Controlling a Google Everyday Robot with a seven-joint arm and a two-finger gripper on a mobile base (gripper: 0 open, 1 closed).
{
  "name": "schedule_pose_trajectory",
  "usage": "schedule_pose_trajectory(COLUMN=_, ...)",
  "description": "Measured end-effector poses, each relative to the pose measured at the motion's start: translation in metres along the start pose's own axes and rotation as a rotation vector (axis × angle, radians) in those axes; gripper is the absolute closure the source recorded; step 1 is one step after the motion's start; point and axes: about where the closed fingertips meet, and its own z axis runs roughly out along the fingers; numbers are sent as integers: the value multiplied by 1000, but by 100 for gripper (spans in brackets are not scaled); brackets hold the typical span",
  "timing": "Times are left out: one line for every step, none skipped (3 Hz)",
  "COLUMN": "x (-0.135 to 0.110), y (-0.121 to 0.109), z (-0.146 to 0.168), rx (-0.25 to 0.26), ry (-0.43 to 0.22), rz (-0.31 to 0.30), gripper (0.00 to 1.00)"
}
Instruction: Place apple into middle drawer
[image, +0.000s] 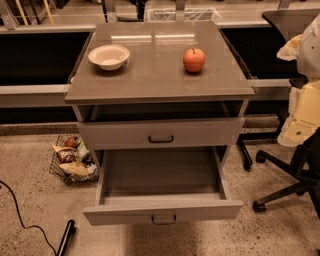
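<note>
- I cannot tell whether the gripper is wide, narrow or holding anything. Only pale cream parts of it and the robot arm (302, 117) show, at the right edge of the view, level with the cabinet's right side.
- Those arm parts stand well apart from the apple and touch nothing on the cabinet.
- The apple (194, 60) sits upright on the cabinet top (155, 82), right of centre and about midway between front and back, with its short dark stem pointing up. Nothing touches it.
- 1 white bowl (109, 56) stands upright on the left of the same top, well apart from the apple.
- The top is grey-brown and glossy, with pale streaks of reflected light near its far edge.
- Below the top comes an open slot, then the upper drawer front (115, 134), which is closed, with its black handle (161, 139) at centre.
- The middle drawer (125, 212) is pulled far out toward the camera, and its plain box interior shows from above. Its small greyish handle (164, 219) sits at front centre.
- On the speckled floor to the left of the cabinet stands a wire basket (72, 162) holding packets, and a black cable (20, 212) trails nearer the camera.
- To the right, a chair base (280, 187) with castors stands just below the arm.
</note>
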Motion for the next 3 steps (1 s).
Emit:
schedule_pose_trajectory(x=-3, y=-8, z=3, rx=16, ry=-9, rz=5, gripper=0)
schedule_pose_trajectory(x=-15, y=-54, z=24, rx=65, ry=-91, rz=65, gripper=0)
schedule_pose_trajectory(x=-36, y=-110, z=55, rx=120, ry=-224, rz=144, gripper=0)
